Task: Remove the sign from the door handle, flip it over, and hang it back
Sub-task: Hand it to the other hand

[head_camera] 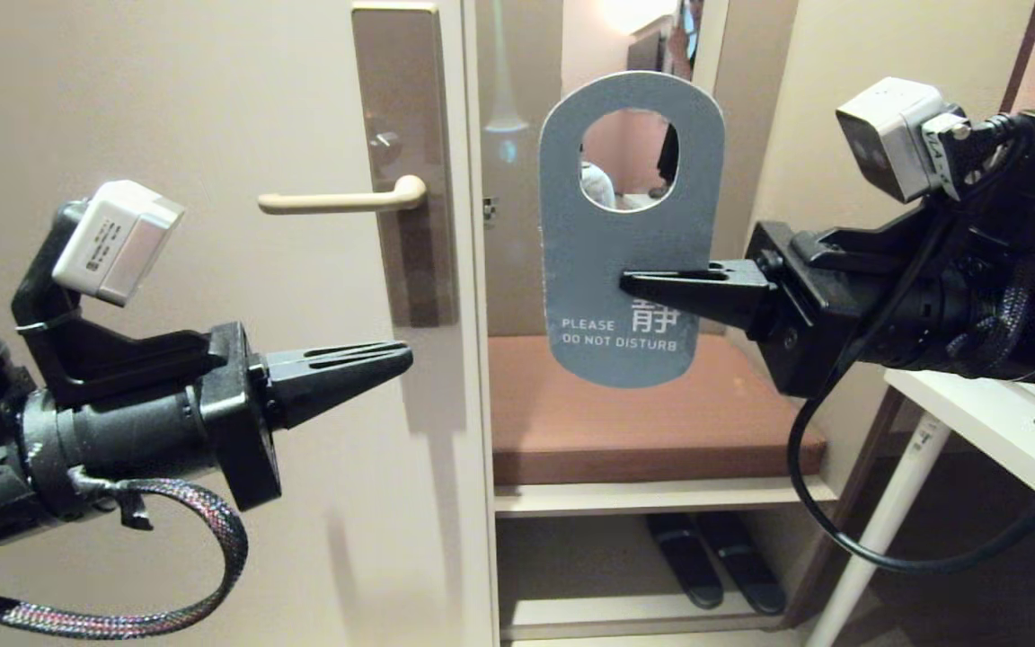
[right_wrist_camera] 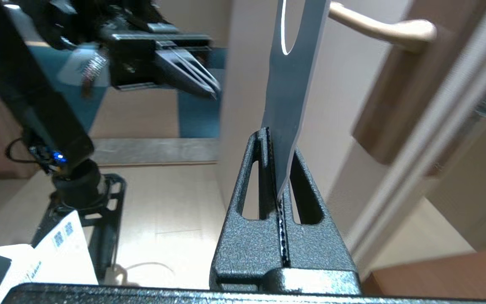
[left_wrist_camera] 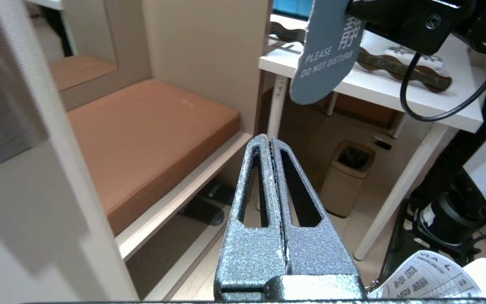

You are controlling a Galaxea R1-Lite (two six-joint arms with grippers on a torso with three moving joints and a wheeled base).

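Left tool [head_camera: 405,355] is seen pressed together, empty, below the door handle [head_camera: 342,199]. Blue-grey "do not disturb" sign [head_camera: 630,234] is clamped upright in right tool [head_camera: 630,281], off the handle; rehanging is judged outstanding.

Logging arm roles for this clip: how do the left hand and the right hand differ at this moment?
The right hand is shut on the sign, pinching it above the "do not disturb" print; the left hand is shut on nothing. The right hand holds the sign beside the door edge, off the door handle; the left hand sits below that handle, before the door. Both point roughly level, toward each other.
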